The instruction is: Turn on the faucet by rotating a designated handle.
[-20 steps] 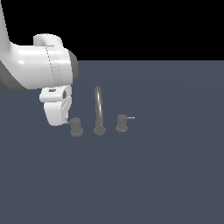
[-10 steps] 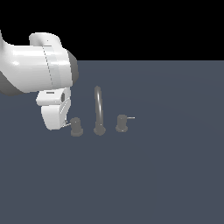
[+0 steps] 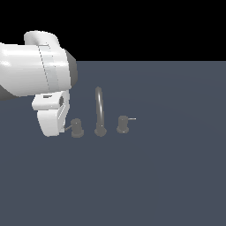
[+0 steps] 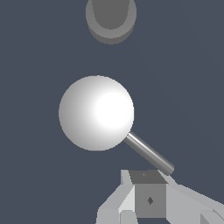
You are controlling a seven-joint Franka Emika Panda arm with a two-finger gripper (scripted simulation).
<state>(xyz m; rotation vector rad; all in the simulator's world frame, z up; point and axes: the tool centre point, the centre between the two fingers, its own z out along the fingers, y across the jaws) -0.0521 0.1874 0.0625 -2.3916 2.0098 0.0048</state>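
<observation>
Standing in a row: handle (image 3: 77, 127), arched spout (image 3: 99, 111), twin knob (image 3: 123, 124). The arm's white body (image 3: 37, 68) crowds the exterior view's left. Gripper (image 4: 148, 199) sits at the handle's lever (image 4: 148, 153) tip; finger spread cannot be told.

Bulky white Panda arm (image 3: 35, 70) reaching in from the exterior view's left, thick rounded link with a dark grey joint band at its end, lying roughly level. Below it, white boxy gripper (image 3: 52, 115) hanging downward, lower end close to the dark floor. Fingers not separable in the exterior view, merged into one pale block. In the wrist view, only a light grey angular finger piece (image 4: 148, 199) with a darker square face showing at the frame's edge; the opposing finger out of frame, so jaw spacing cannot be judged. Wrist pointed steeply down, camera looking nearly straight at the floor.
</observation>
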